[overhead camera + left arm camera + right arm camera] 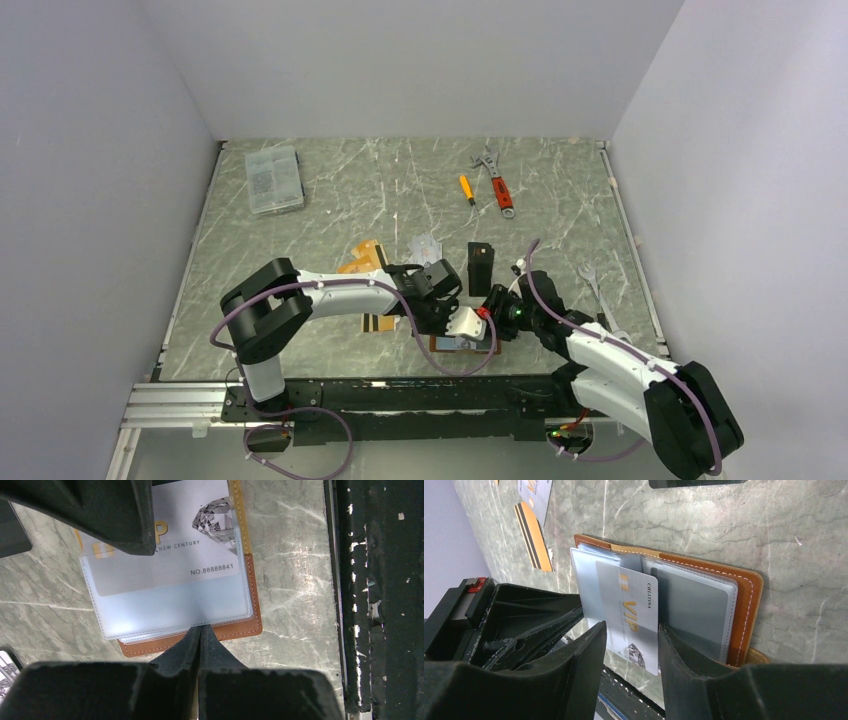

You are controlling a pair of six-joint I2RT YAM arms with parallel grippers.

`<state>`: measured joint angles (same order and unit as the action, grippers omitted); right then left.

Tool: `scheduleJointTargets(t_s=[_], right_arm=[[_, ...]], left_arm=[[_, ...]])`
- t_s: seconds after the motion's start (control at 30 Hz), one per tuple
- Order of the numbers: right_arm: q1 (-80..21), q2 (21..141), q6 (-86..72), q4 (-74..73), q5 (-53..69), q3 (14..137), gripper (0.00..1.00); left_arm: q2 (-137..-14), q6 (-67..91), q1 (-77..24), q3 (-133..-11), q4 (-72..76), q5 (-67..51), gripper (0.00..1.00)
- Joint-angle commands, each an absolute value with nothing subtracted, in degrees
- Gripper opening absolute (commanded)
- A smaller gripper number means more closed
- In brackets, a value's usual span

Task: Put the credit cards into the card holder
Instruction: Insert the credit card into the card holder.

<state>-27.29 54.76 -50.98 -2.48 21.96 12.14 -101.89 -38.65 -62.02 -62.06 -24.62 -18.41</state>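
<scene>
At the far left corner of the grey-green marbled table [330,200] lies a clear plastic lidded box [273,180]; what is inside it is too small to tell. Further right, about the middle of the table, lie loose orange-gold plastic cards [365,257] and a loose silver-grey card [425,245]. A gold card with black stripes [378,323] lies closer to the near edge. The tan-brown leather card holder [254,610] lies open and flat close to the near edge, its clear plastic sleeves [170,610] facing up. One sleeve contains a silver-grey VIP card [634,605], only partly inside: one long side is under the plastic and the rest is uncovered. The left gripper [200,631] has its fingers pressed together, with the tips at the outer edge of the sleeves. The right gripper [631,630] has its fingers spread over the VIP card; whether they touch it I cannot tell. Beyond the holder stands a black rectangular object [480,268]. Toward the far edge lie an orange-handled screwdriver [466,189] and a red-handled adjustable wrench [497,183], and near the right edge a silver spanner [597,290].
</scene>
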Motion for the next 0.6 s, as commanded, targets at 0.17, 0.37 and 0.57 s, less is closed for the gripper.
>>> scheduleJointTargets(t_s=[0.17, 0.37, 0.57], right_arm=[[-29.91, 55.96, -50.88, -3.73, 21.46, 13.58, 0.43], [-32.89, 58.92, -51.17, -2.41, 19.41, 15.66, 0.42], [-34.83, 60.87, -51.2, -2.06, 17.86, 18.28, 0.42]], left_arm=[[-102.57, -38.98, -62.84, -60.05, -25.6, -17.12, 0.04], [-100.43, -39.34, -62.69, -58.45, -24.67, -17.03, 0.03], [-99.26, -40.27, -62.49, -57.27, -24.28, -17.36, 0.03]])
